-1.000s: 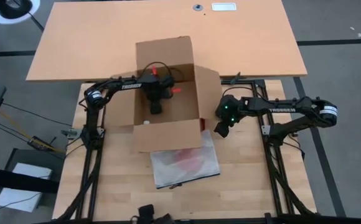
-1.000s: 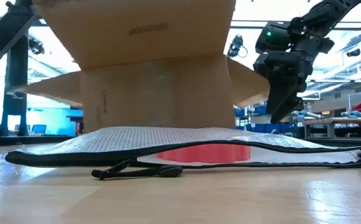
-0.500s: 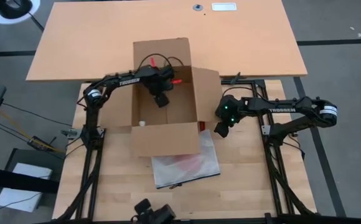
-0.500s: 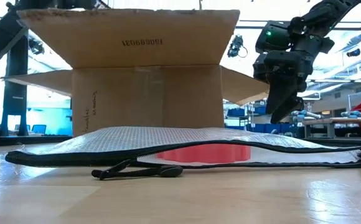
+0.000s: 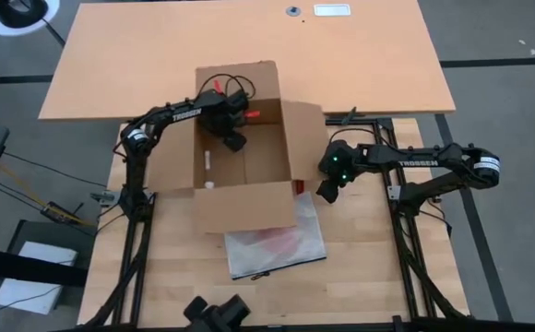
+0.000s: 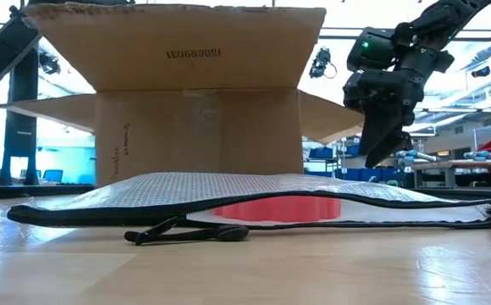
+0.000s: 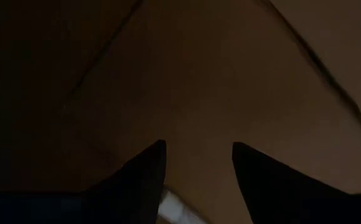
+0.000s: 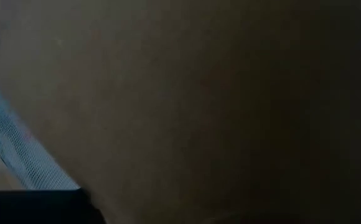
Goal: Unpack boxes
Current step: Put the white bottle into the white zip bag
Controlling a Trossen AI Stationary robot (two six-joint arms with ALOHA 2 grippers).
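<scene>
Carton: we find the brown cardboard carton (image 5: 244, 161) standing upright at the middle of the desk (image 5: 369, 267), all four flaps folded outward. In the low view the near flap (image 6: 173, 47) shows a printed number.
Carton position: its far flap reaches toward the tan board (image 5: 360, 65) behind the desk; its near flap overhangs the mesh zip bag.
Carton contents: we see a small white item (image 5: 208, 162) lying on the floor of the carton, near its left wall. We cannot tell what it is.
Left tool: we place the left tool (image 5: 233, 141) inside the open top of the carton, toward its far side. In the left wrist view its two dark fingers (image 7: 140, 180) stand apart with bare cardboard between them; we record it as part open and empty.
Right tool: we place the right tool (image 5: 326, 191) outside the carton, just beside its right flap, raised above the desk in the low view. We record its jaws as spread, holding nothing.
Mesh zip bag: the bag (image 5: 272, 244) lies flat on the desk in front of the carton, a red item (image 6: 279, 207) visible inside, its black zip pull (image 6: 186, 233) trailing on the desk.
</scene>
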